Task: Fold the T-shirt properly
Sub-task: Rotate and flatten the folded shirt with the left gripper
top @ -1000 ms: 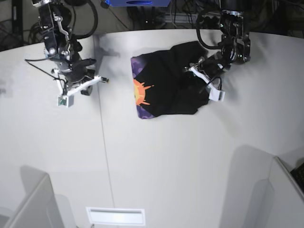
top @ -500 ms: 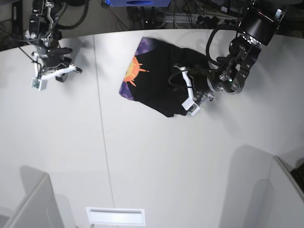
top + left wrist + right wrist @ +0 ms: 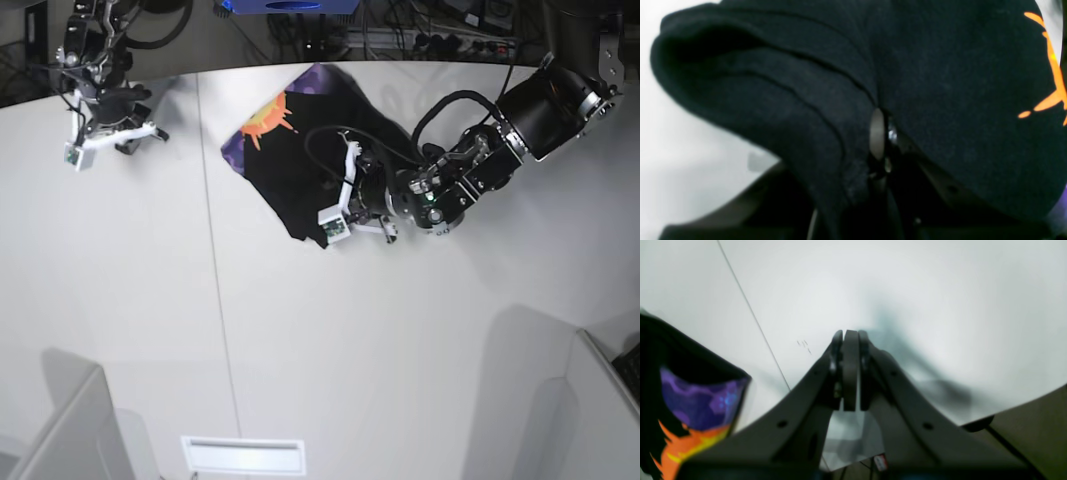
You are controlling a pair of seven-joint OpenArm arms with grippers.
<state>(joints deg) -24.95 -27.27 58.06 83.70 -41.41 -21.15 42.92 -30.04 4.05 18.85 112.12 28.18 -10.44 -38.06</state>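
Since the earlier frames the left arm has swung across the desk toward the seam, dragging the T-shirt [image 3: 300,165] with it; the garment now lies at the far edge of the desk, near its middle, where before it sat further toward the left arm's side. The print has travelled with it and now shows at the far corner of the bundle, beside the seam.

Left gripper [image 3: 352,195]: closed down on a thick gather of black cloth. The left wrist view shows several stacked folds of the T-shirt [image 3: 826,100] pinched between the jaws, which stand only slightly apart because of the cloth's bulk. The low, outstretched posture of the arm suggests the grip serves to pull the layers over rather than lift them.

Right gripper [image 3: 846,370]: fully closed and holding nothing. It hangs over bare desk [image 3: 907,290] near the far corner on its own side, well apart from the cloth, and appears parked clear of the other arm's sweep. In the base view it sits at [image 3: 110,135].

Condition of the garment: bunched and uneven, with black layers overlapping and the printed face partly turned up. Judgement: the fold is in progress and not tidy; edges are not aligned. Risk: dragging by a single pinch may rumple the lower layers further.
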